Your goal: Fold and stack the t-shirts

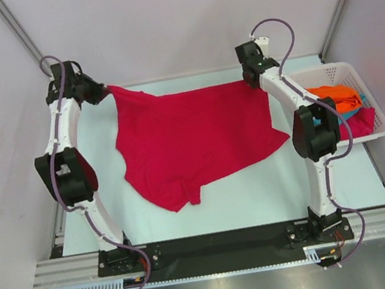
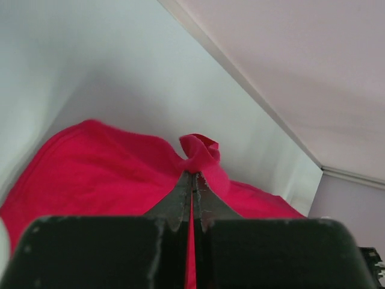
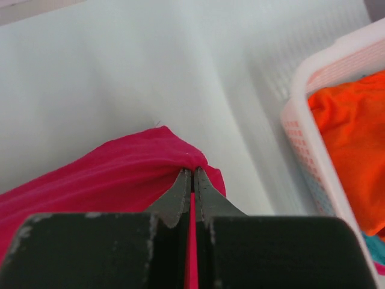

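Observation:
A crimson red t-shirt (image 1: 192, 141) lies spread over the middle of the white table. My left gripper (image 1: 106, 92) is shut on its far left corner; the left wrist view shows a bunched tip of red cloth (image 2: 201, 153) pinched between the jaws of that gripper (image 2: 193, 175). My right gripper (image 1: 254, 82) is shut on the far right corner, with red cloth (image 3: 120, 174) caught in the closed jaws of that gripper (image 3: 193, 172). An orange t-shirt (image 1: 335, 96), a bit of teal cloth (image 1: 349, 114) and another red cloth (image 1: 363, 122) lie in the basket.
A white slatted plastic basket (image 1: 364, 82) stands at the table's right edge, close to my right arm, and shows in the right wrist view (image 3: 313, 150). Grey walls enclose the back and sides. A black rail runs along the near edge.

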Robot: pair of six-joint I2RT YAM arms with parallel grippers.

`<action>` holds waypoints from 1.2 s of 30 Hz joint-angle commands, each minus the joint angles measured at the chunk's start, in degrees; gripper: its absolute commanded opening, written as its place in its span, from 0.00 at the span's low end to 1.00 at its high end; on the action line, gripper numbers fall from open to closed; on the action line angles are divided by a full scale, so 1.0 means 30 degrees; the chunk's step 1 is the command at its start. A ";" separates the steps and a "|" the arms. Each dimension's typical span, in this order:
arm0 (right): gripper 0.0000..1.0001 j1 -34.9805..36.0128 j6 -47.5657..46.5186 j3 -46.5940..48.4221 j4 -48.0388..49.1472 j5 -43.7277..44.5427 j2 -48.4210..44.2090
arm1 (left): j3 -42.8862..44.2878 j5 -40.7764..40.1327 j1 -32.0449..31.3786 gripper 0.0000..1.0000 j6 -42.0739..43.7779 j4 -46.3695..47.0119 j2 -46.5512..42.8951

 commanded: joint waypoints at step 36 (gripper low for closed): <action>0.44 0.1233 0.1702 -0.7823 0.0952 -0.2375 -0.4647 | -0.9701 0.0744 -0.4341 1.00 0.2343 -0.0042 -0.8626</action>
